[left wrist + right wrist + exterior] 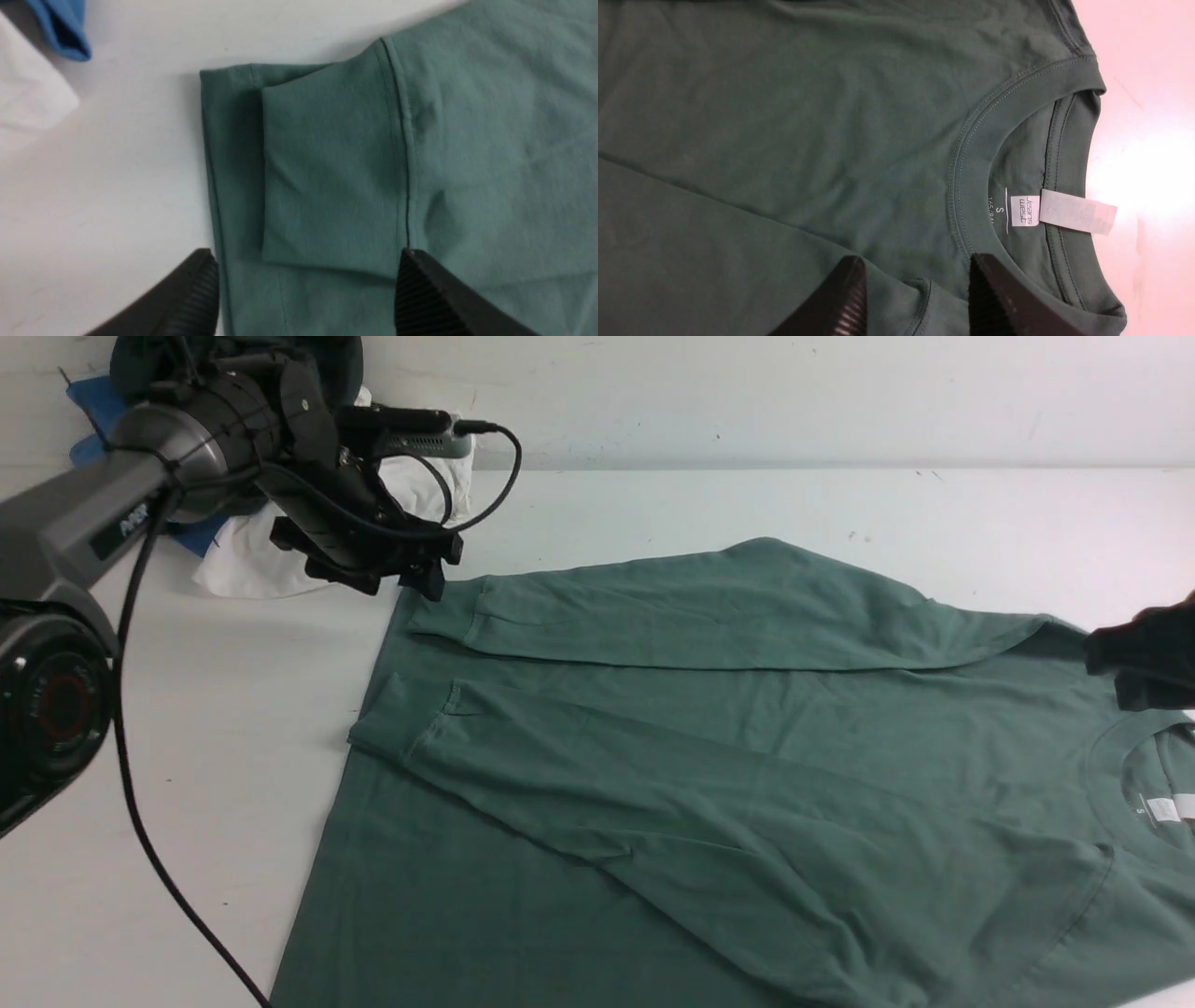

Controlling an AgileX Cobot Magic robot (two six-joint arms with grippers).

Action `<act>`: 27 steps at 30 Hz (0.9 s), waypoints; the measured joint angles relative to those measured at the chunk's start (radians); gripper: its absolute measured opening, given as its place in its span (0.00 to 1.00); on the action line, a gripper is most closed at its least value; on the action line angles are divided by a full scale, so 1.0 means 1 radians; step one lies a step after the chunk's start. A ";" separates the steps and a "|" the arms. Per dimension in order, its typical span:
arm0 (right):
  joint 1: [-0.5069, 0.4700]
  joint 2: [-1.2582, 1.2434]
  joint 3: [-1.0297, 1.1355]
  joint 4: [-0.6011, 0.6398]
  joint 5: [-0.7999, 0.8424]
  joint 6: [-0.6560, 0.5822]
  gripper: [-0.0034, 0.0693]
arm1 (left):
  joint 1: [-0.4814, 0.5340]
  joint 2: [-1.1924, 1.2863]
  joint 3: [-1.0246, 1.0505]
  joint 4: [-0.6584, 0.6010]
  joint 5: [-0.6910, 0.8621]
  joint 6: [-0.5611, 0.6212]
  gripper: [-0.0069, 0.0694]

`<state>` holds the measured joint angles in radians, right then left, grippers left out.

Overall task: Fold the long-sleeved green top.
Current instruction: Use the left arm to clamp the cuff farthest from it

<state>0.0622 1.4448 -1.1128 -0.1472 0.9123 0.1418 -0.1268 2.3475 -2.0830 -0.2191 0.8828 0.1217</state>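
— Left wrist view: what is shown there that is hidden in the front view?
— The cuff (334,172) of the far sleeve (700,607) is seen whole, laid flat over the hem end of the top (523,915). The left gripper (306,284) is seen with its fingers spread wide and nothing held between them.
— And by the right wrist view?
— The whole neckline (976,186) is shown, cut off by the edge of the front view, with a small label (1024,211) and a longer blank tag (1078,212) inside it. The right gripper (917,287) is seen parted too, with no cloth pinched.
— Where is the top laid?
— Across the white surface (215,756), run past the near edge of the front view, with both sleeves folded in over the body. The surface is met at its far edge by a pale wall (794,401).
— What else is placed nearby?
— Toward the far left corner, a white cloth (252,555), a blue one (201,534) and a dark one (140,364) are bunched. They are partly hidden by the left arm (201,448), and the near sleeve is left unobstructed.
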 joint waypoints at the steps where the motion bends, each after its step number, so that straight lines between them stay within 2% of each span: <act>1: 0.000 0.000 0.000 0.000 0.000 0.000 0.45 | 0.000 0.000 0.000 -0.002 0.000 0.000 0.70; 7: 0.000 0.000 0.000 0.000 -0.001 -0.014 0.45 | 0.000 0.111 -0.089 -0.043 -0.005 0.000 0.70; 10: 0.000 0.000 0.000 0.000 -0.008 -0.014 0.45 | 0.000 0.123 -0.090 -0.044 -0.002 0.000 0.65; 14: 0.000 0.000 0.000 0.000 -0.011 -0.014 0.45 | -0.002 0.126 -0.090 -0.040 0.001 0.000 0.52; 22: 0.000 0.000 0.000 0.003 -0.011 -0.014 0.45 | -0.018 0.116 -0.092 -0.038 0.010 0.042 0.18; 24: 0.000 0.000 0.000 0.003 -0.011 -0.014 0.45 | -0.019 0.104 -0.092 -0.039 0.019 0.046 0.13; 27: 0.000 0.000 0.000 0.003 -0.011 -0.015 0.45 | -0.020 0.078 -0.102 -0.039 0.055 0.046 0.12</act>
<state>0.0622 1.4448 -1.1128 -0.1444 0.9009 0.1270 -0.1468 2.4257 -2.1854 -0.2579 0.9373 0.1681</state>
